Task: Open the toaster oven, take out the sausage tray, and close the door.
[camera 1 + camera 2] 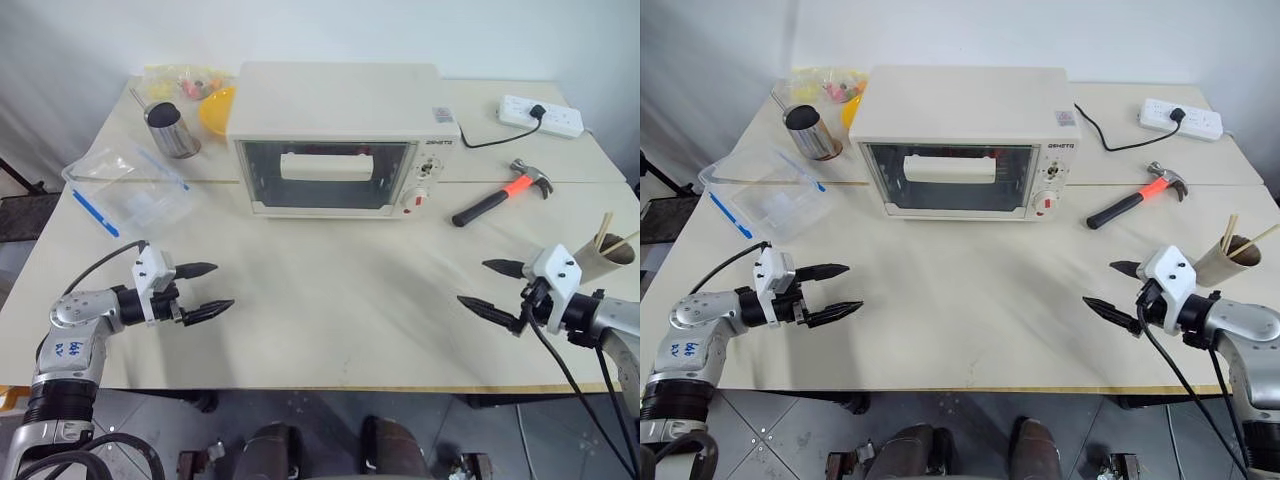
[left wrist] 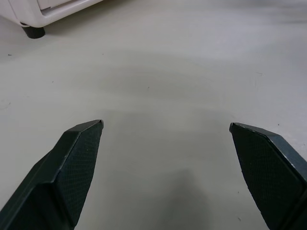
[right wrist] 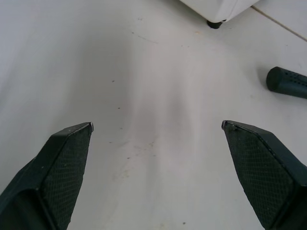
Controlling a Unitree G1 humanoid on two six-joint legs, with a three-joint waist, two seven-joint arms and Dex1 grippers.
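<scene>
Nothing is done yet; the toaster oven (image 1: 345, 140) sits at twelve o'clock on the table (image 1: 330, 330), its door (image 1: 328, 175) shut, the sausage tray unseen behind the glass; left gripper (image 1: 205, 290) at eight and right gripper (image 1: 492, 287) at four hover empty, fingers spread wide; opening, removal and closing all remain

Clutter on the cream worktop (image 1: 330, 330)

Orange-handled hammer (image 1: 500, 194), white power strip (image 1: 541, 115), steel cup (image 1: 173, 130), clear plastic container (image 1: 128, 188), yellow bowl (image 1: 217, 110), paper cup of sticks (image 1: 603, 256).

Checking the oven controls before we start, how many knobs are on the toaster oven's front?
2, stacked on the toaster oven panel right of the door: upper knob, lower knob. None seem hidden.
</scene>
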